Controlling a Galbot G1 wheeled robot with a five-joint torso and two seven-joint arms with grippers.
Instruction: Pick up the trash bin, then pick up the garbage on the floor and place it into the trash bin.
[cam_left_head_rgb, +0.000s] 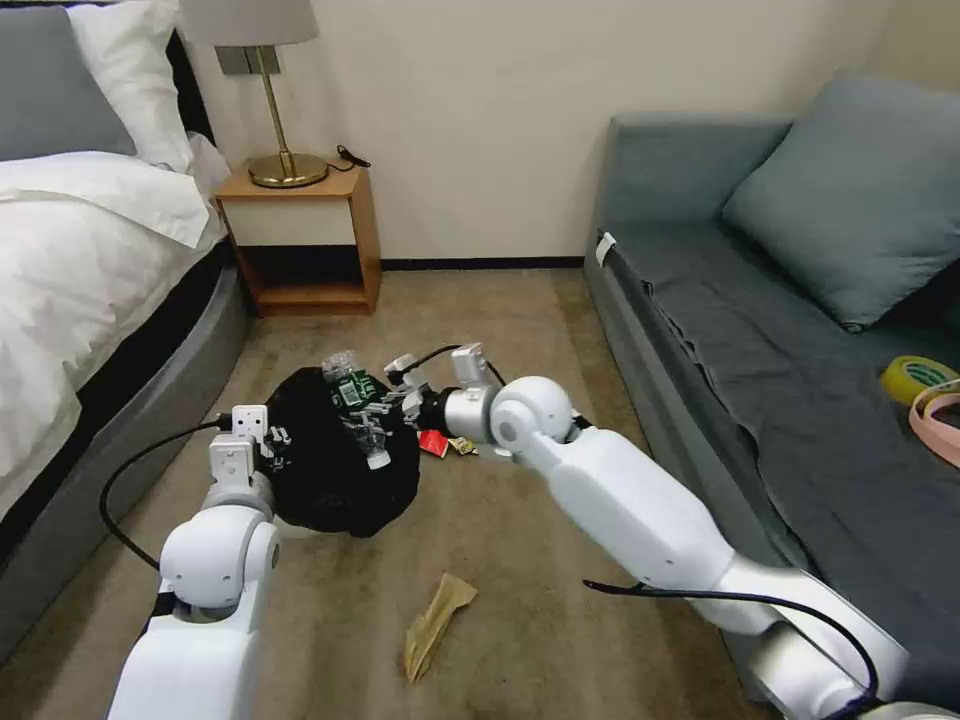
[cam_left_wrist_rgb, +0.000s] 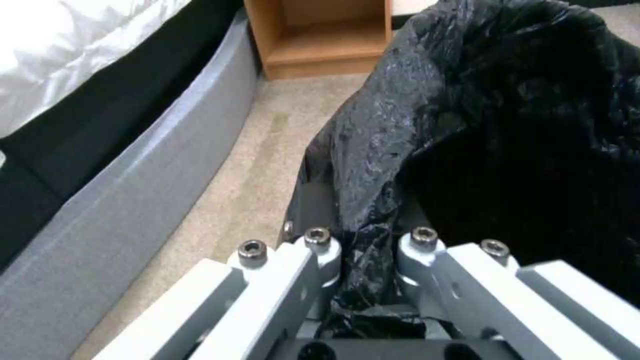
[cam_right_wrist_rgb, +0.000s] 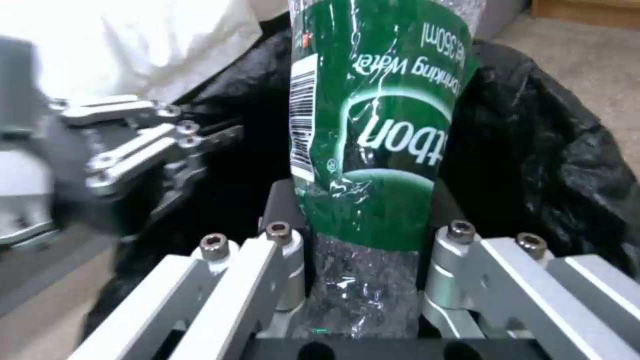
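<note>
- Head view: the left gripper (cam_left_head_rgb: 272, 437) holds the trash bin (cam_left_head_rgb: 340, 460) up off the floor (cam_left_head_rgb: 520, 330); a tan paper wrapper (cam_left_head_rgb: 436, 622) and red snack wrapper (cam_left_head_rgb: 431, 443) lie uncollected.
- Left wrist view: its fingers pinch the bin's black bag rim (cam_left_wrist_rgb: 373, 270).
- Right wrist view: the right gripper (cam_right_wrist_rgb: 363, 250) clamps the green-labelled water bottle (cam_right_wrist_rgb: 373, 125) above the bin's mouth, not yet dropped.

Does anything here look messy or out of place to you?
Yes. Litter lies on the carpet: a tan paper wrapper and a red wrapper beside a gold one. The right gripper holds a crushed bottle over the trash bin, whose rim the left gripper pinches.
</note>
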